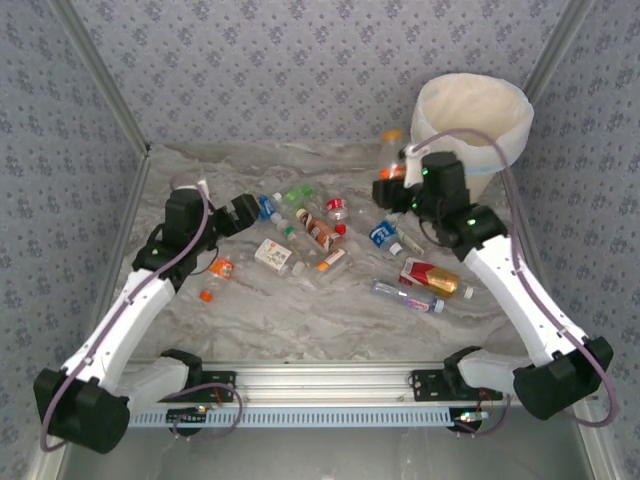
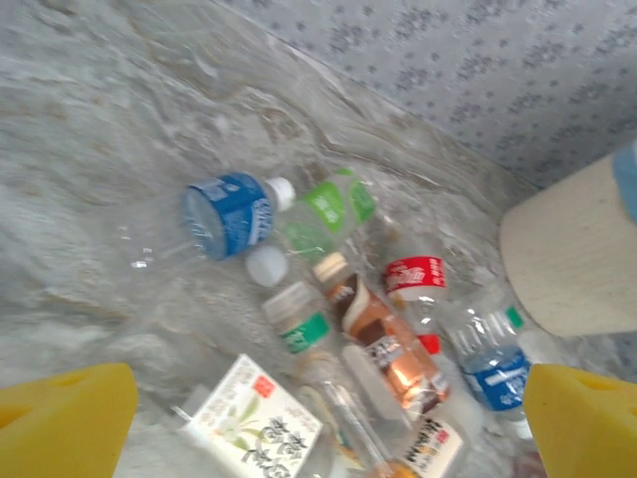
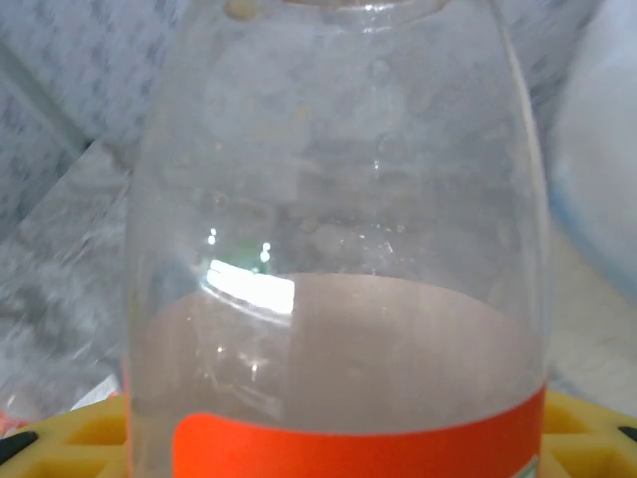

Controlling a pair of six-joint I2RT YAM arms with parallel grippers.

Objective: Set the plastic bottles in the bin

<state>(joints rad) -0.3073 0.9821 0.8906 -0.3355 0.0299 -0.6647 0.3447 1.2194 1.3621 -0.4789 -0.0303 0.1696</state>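
The bin stands in the far right corner, close to the patterned walls, so the open approach is from the left and the near side. Just beside its left wall the right gripper is closed on an upright orange bottle. The bottle's base is clear of the table.

The left gripper hangs at the left end of the scatter, jaws spread wide and holding nothing — its yellow pads sit in the bottom corners of the left wrist view, cut off by the frame. The other bottles lie on their sides in a loose cluster mid-table, several touching. Bare table runs between them and the near rail, and across the far left corner.

In the right wrist view the orange bottle is so close that its cap and base are cut off. Its wall is clear and rounded, with an orange band low down, and everything behind it is blurred.

The left wrist view shows a blue bottle, a green bottle and a red bottle — thin, glossy plastic, with label print too small to read. The table is marbled grey-white; the bin is smooth, round and cream.
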